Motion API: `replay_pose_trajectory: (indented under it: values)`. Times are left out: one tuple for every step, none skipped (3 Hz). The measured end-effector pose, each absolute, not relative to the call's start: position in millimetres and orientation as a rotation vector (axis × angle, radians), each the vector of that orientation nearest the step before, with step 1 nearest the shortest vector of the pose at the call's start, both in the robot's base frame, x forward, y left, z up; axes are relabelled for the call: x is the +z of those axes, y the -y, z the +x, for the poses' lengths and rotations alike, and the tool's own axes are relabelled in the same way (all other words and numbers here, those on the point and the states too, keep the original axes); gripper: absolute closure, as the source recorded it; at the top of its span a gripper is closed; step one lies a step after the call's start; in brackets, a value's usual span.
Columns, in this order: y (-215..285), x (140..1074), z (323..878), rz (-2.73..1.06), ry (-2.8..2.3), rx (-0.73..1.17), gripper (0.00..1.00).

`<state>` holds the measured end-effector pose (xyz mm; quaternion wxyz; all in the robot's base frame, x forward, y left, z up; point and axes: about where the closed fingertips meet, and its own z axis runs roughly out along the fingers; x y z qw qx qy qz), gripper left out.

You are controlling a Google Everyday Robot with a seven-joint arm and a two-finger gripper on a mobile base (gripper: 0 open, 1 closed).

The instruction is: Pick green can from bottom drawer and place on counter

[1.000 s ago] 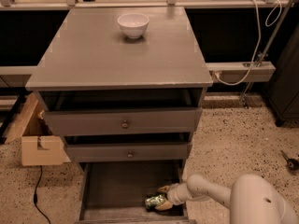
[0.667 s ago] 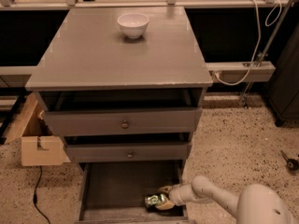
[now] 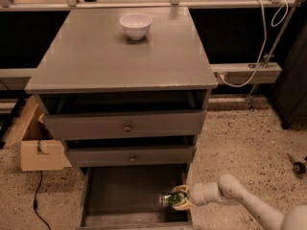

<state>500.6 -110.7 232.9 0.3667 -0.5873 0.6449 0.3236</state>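
Green can (image 3: 169, 199) was seen on its side at the front right of the bottom drawer (image 3: 124, 188), with its silver end turned to the left. The green can was held by the gripper (image 3: 181, 198), whose pale fingers (image 3: 184, 205) were closed about its right-hand part, one above and one below. The can was raised off the drawer's dark floor.

The gripper was raised off the floor of the open bottom drawer, close to its right wall. It was carried by a white arm (image 3: 240, 200) that was stretched in from the lower right over the speckled floor (image 3: 240, 147).

The bottom drawer was pulled well out from the cabinet. Above it, the middle drawer (image 3: 110, 156) and the top drawer (image 3: 96, 125) were each drawn out a little, and each was fitted with a round metal knob (image 3: 127, 127).

The counter (image 3: 110, 61) was seen as a broad grey top with a lighter front edge. A white bowl (image 3: 135, 25) was set upright on it near the back, slightly right of centre.

A cardboard box (image 3: 41, 155) was stood on the floor just left of the cabinet, with a black cable (image 3: 36, 202) trailing below it. A white cable (image 3: 261, 32) was hung at the right.
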Motion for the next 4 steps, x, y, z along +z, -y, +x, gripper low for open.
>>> replay_pose_trajectory:
  values:
    - [138,335,482,-1.633,-1.582,0.713,1.0]
    - [150,393,474,-1.711,-1.547,0.633,1.0]
    - [154,408,477,-1.717,-1.536,0.612,1.0]
    - [158,422,476,-1.698,-1.521,0.609,1.0]
